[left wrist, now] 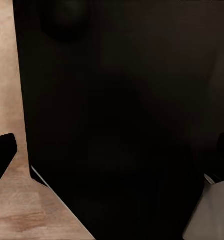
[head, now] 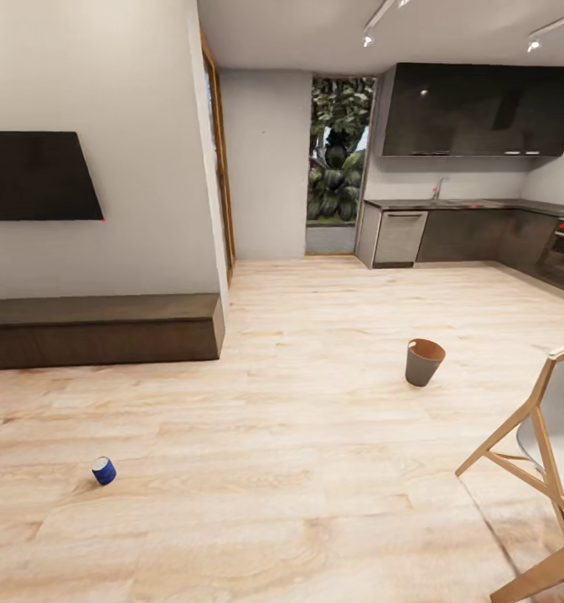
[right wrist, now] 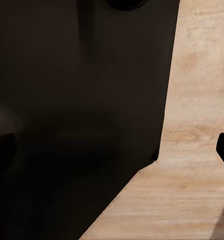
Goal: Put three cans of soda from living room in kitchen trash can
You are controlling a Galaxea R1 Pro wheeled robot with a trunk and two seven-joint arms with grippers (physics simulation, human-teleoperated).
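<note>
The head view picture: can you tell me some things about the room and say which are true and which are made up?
1. A small round bin stands on the pale wood floor. True.
2. The bin has a lid on it. False: its mouth is open and the brown inside shows.
3. A small blue cylinder lies on the floor, nearer the camera than the bin. True.
4. The dark screen lies flat on the floor. False: it hangs on the wall, above a long low dark bench.
5. A wooden chair shows at the picture's right edge. True.
6. The kitchen cabinets are bright white. False: they are dark grey.
</note>
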